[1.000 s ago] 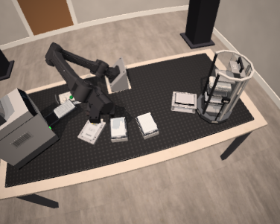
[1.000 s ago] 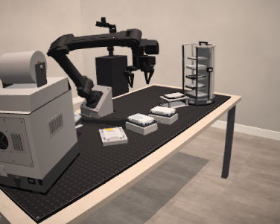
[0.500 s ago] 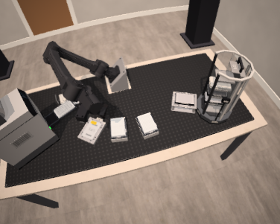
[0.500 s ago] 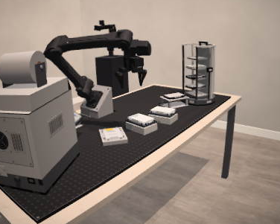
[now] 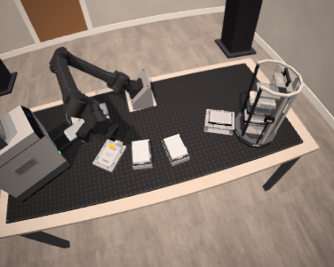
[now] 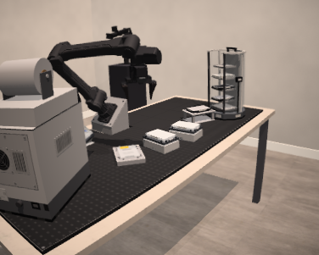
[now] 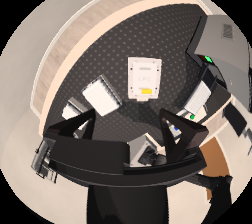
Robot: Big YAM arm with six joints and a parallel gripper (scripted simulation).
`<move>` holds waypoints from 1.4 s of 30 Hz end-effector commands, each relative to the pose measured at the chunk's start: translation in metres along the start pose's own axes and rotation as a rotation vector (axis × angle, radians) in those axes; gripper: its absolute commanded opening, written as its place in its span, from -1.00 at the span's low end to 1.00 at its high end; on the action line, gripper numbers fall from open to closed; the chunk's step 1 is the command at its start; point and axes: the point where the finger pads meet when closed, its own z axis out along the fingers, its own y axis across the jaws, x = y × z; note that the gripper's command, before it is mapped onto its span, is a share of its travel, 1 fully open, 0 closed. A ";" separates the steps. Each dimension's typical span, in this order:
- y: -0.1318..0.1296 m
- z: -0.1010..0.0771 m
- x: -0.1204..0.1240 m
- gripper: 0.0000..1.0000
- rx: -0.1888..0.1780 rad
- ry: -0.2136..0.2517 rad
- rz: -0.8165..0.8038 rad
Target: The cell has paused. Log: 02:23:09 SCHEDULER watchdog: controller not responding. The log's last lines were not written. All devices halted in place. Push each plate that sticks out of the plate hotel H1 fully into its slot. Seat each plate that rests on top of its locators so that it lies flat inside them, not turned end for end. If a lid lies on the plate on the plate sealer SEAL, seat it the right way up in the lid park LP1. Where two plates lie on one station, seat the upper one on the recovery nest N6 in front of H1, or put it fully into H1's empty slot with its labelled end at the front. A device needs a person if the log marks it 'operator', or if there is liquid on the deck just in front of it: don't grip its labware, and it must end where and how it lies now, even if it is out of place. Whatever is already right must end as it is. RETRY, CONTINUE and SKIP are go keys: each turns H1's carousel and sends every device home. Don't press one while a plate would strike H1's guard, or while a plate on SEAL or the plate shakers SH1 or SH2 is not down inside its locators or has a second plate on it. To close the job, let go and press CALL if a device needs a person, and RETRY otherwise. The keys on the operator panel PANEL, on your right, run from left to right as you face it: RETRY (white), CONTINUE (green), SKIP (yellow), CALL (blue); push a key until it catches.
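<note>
My gripper (image 5: 106,129) (image 6: 142,90) (image 7: 127,112) is open and empty. It hangs above the deck's left part, between the sealer SEAL (image 5: 19,159) (image 6: 31,139) (image 7: 226,41) and the lid park LP1 (image 5: 109,155) (image 6: 128,153) (image 7: 144,78), which is a flat white piece with a yellow label. A white plate (image 5: 73,131) (image 7: 195,103) lies on the sealer's stage. Each of the two shakers bears a plate: SH1 (image 5: 141,154) (image 6: 160,136) (image 7: 101,97) and SH2 (image 5: 175,150) (image 6: 185,128). The nest N6 (image 5: 219,121) (image 6: 198,111) holds a plate in front of the hotel H1 (image 5: 268,106) (image 6: 226,84). The arm hides most of the panel (image 5: 103,109).
The arm's grey base (image 5: 143,92) (image 6: 112,118) stands at the back middle of the table. A black pillar (image 5: 242,17) stands on the floor behind the table. The table's front edge lies beyond the row of stations.
</note>
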 end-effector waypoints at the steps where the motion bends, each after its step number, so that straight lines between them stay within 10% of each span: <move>1: -0.018 0.005 0.000 1.00 0.015 0.012 -0.007; 34: -0.112 0.004 -0.008 1.00 0.012 0.010 -0.004; 42: -0.138 0.004 0.001 1.00 0.018 0.010 0.280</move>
